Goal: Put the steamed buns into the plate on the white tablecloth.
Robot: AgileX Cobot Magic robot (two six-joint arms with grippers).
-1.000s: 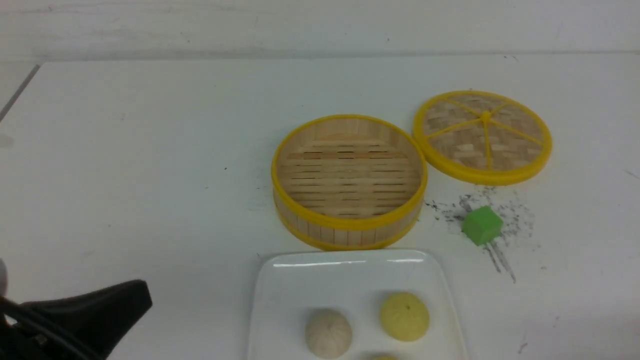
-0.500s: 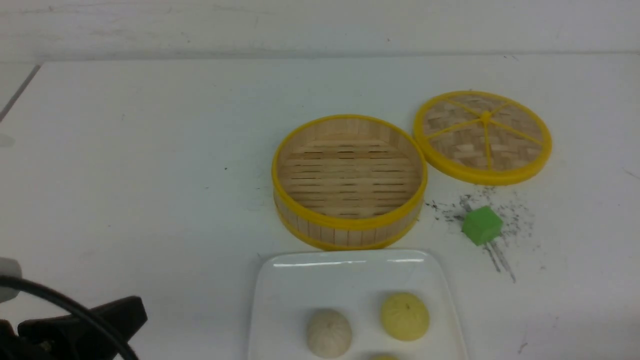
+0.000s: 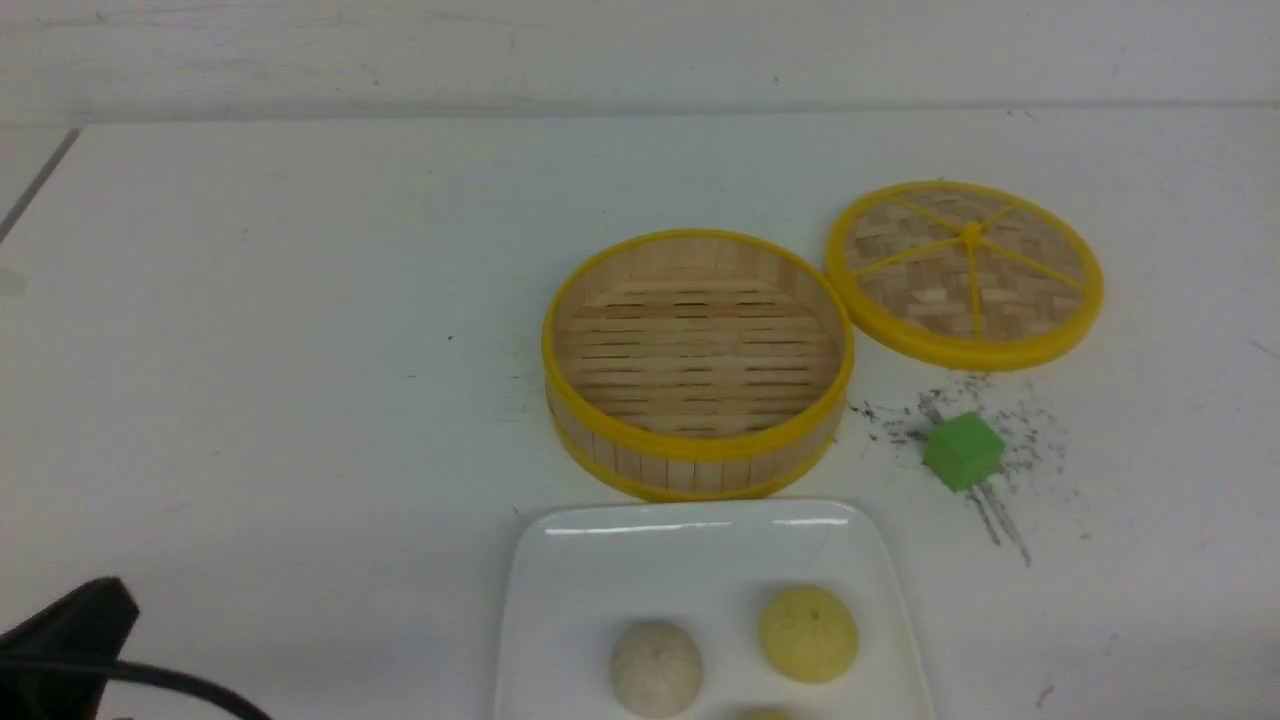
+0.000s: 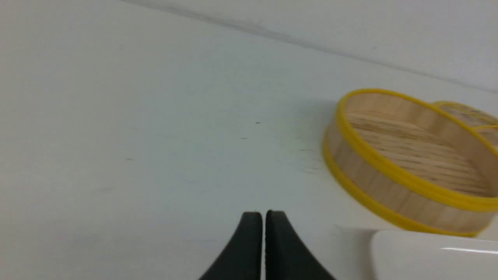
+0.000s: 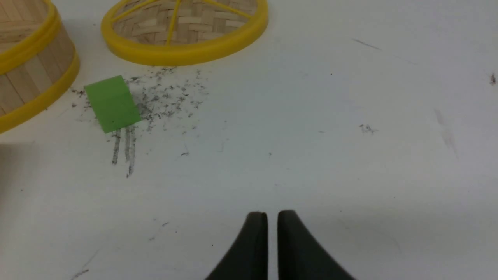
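Observation:
The white plate (image 3: 690, 560) lies on the white tablecloth (image 3: 300, 350) at the front centre. On it sit an off-white steamed bun (image 3: 656, 667) and a pale yellow bun (image 3: 808, 633). The top of a second yellow bun (image 3: 768, 714) shows at the frame's bottom edge. My left gripper (image 3: 80, 625) is at the front left corner, well left of the plate; in the left wrist view it (image 4: 264, 217) is shut and empty, with the plate's corner (image 4: 428, 256) beside it. My right gripper (image 5: 272, 217) is shut and empty over bare cloth; it does not show in the front view.
An empty yellow-rimmed bamboo steamer basket (image 3: 698, 360) stands just behind the plate. Its woven lid (image 3: 965, 272) lies to the back right. A green cube (image 3: 963, 451) sits on dark scuff marks right of the basket. A black cable (image 3: 160, 685) runs from the left arm.
My left gripper has drawn back toward the front left corner of the front view. The buns, plate, basket, lid and cube have not moved.

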